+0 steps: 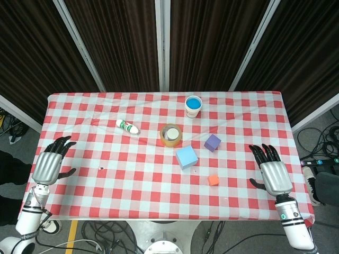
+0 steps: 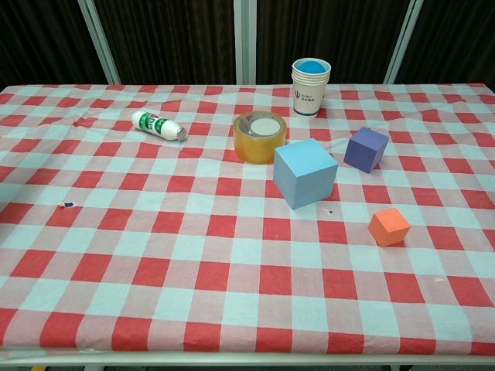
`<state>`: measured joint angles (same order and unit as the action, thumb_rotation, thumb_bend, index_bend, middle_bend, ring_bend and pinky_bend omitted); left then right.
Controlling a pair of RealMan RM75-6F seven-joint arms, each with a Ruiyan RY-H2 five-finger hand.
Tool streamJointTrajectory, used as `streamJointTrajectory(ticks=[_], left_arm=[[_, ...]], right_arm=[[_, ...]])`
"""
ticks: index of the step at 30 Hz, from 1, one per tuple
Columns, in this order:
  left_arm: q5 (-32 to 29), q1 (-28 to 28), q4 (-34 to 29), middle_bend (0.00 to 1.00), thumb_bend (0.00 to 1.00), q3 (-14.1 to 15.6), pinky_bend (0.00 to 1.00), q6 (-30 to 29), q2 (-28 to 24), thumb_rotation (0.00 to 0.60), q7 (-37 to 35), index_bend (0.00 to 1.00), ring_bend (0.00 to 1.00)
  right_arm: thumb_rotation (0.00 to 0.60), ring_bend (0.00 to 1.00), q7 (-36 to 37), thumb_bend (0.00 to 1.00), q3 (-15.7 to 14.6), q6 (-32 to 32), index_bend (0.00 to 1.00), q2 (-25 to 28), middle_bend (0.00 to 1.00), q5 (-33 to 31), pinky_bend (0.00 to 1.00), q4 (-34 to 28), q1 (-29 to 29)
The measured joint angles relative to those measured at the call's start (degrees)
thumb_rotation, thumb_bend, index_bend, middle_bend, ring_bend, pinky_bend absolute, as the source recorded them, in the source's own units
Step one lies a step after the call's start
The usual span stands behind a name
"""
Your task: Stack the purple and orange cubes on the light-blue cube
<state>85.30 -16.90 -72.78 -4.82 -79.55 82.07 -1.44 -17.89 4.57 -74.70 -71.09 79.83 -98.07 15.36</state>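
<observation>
One unreadable logo, paper cup (image 2: 310, 87)

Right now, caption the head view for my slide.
Both hands, left and right, open; purple cube, orange cube, light-blue cube unstacked.

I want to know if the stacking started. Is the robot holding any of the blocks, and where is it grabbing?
Nothing is held. The left hand and right hand rest open at the table edges, away from every cube.

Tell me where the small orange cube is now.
In the head view the small orange foam cube lies on the checked tablecloth right of centre, nearer the front edge than the large light-blue cube, apart from it.
</observation>
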Motion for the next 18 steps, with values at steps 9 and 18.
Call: streamJointTrajectory(ticks=[9, 18], left_arm=[[-0.36, 0.23, 0.06, 0.24, 0.11, -0.06, 0.29, -0.03, -0.25, 0.6, -0.28, 0.28, 0.16], [0.25, 0.11, -0.2, 0.24, 0.11, 0.35, 0.29, 0.08, -0.25, 0.6, -1.05, 0.28, 0.16]], right_arm=[[0.6, 0.0, -0.13, 0.07, 0.47, 0.39, 0.0, 1.1, 0.09, -0.27, 0.0, 0.21, 0.37], [0.6, 0.0, -2.11, 0.06, 2.72, 6.76, 0.0, 5.0, 0.11, -0.83, 0.0, 1.15, 5.31]])
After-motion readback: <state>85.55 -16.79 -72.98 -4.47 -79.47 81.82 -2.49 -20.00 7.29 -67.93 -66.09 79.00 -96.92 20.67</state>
